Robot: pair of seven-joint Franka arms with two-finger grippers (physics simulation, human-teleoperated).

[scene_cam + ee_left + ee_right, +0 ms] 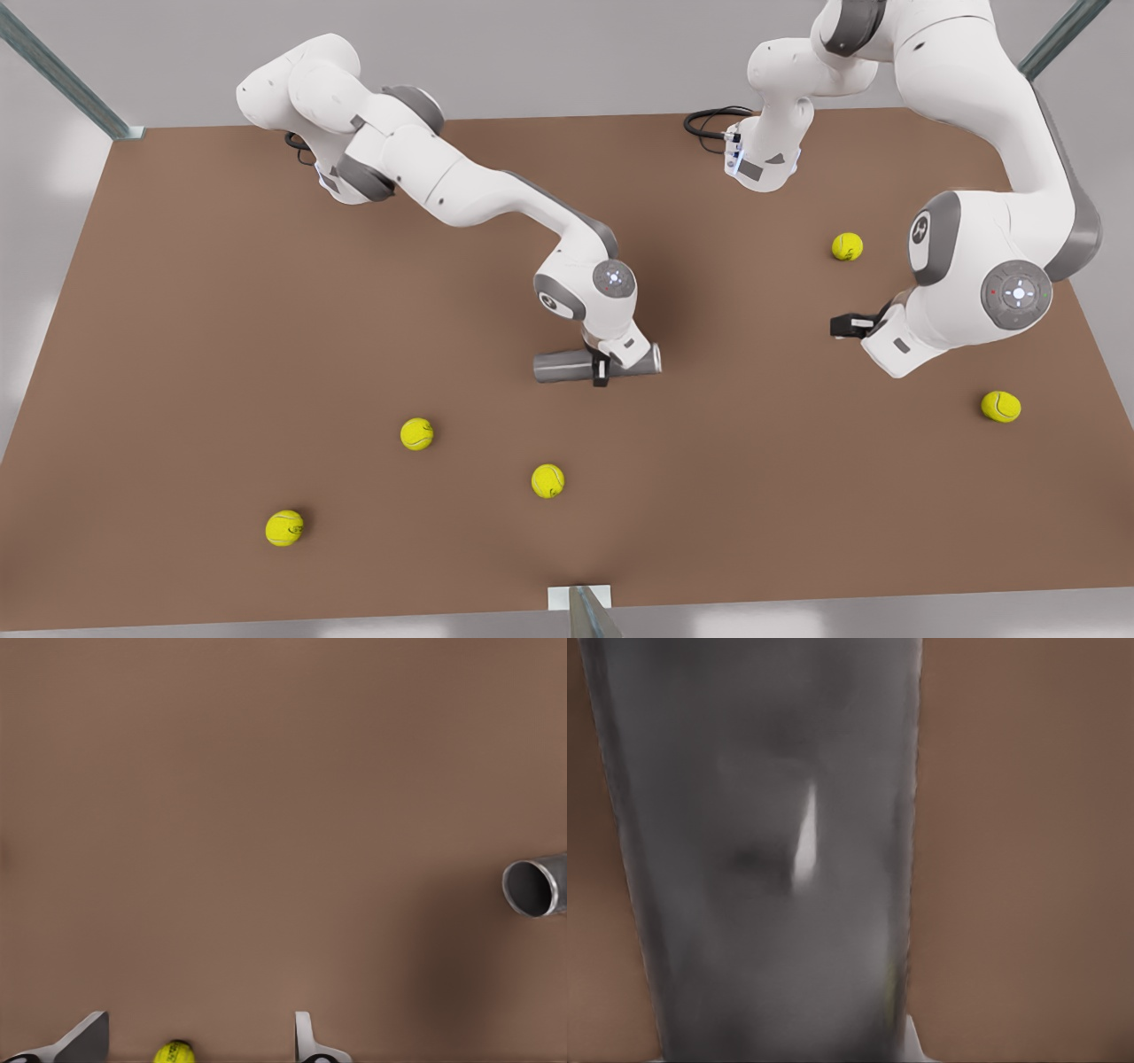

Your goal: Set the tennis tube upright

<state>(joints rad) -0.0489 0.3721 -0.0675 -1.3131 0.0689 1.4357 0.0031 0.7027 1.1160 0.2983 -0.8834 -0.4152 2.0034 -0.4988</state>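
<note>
The grey tennis tube (567, 364) lies on its side on the brown table (221, 354), near the middle. My right gripper (602, 368) comes down over the tube's middle, its fingers straddling it and shut on it. In the right wrist view the tennis tube (771, 859) is very close, with one fingertip (914, 1041) against its edge. My left gripper (843, 325) hovers open at the front view's right, well apart from the tube. In the left wrist view the left gripper (199, 1032) holds nothing, and the tube's open end (533, 888) lies farther off.
Several yellow-green tennis balls lie scattered: one (847, 246) near the left arm, one (1000, 406) at the far right, three (416, 433) (547, 480) (284, 527) toward the front. A ball (174, 1051) sits beyond the left gripper's fingers.
</note>
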